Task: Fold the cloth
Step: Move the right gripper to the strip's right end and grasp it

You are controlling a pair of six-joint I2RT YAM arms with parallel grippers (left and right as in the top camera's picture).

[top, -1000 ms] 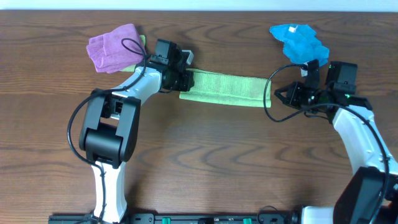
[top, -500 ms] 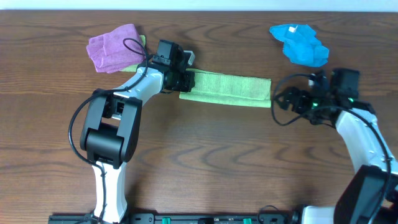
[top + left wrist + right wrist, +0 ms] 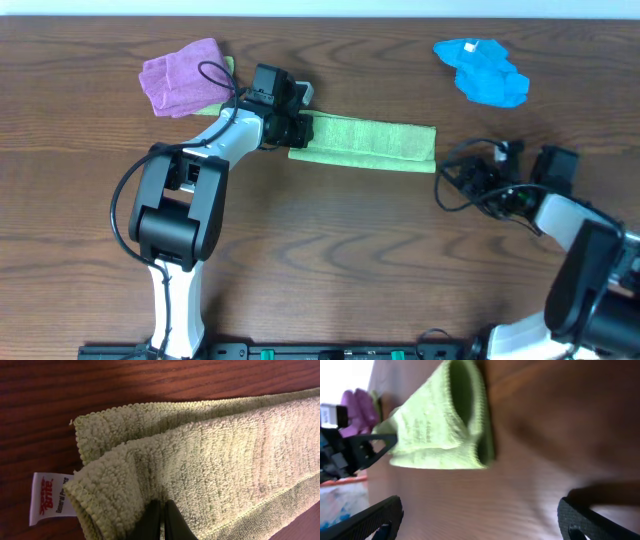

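Our left jaws pinch the cloth (image 3: 365, 143) at 9 o'clock, tips half buried. Our right jaws gape beyond 3 o'clock.

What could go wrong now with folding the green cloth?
1. Only the left claw pinches the cloth, at its left end. The right claw is open and off it, so a pull might drag the whole strip crooked.
2. The right end's layers gape apart, so the right claw might catch just one layer.
3. The purple cloth lies close by the left arm and could get bumped.
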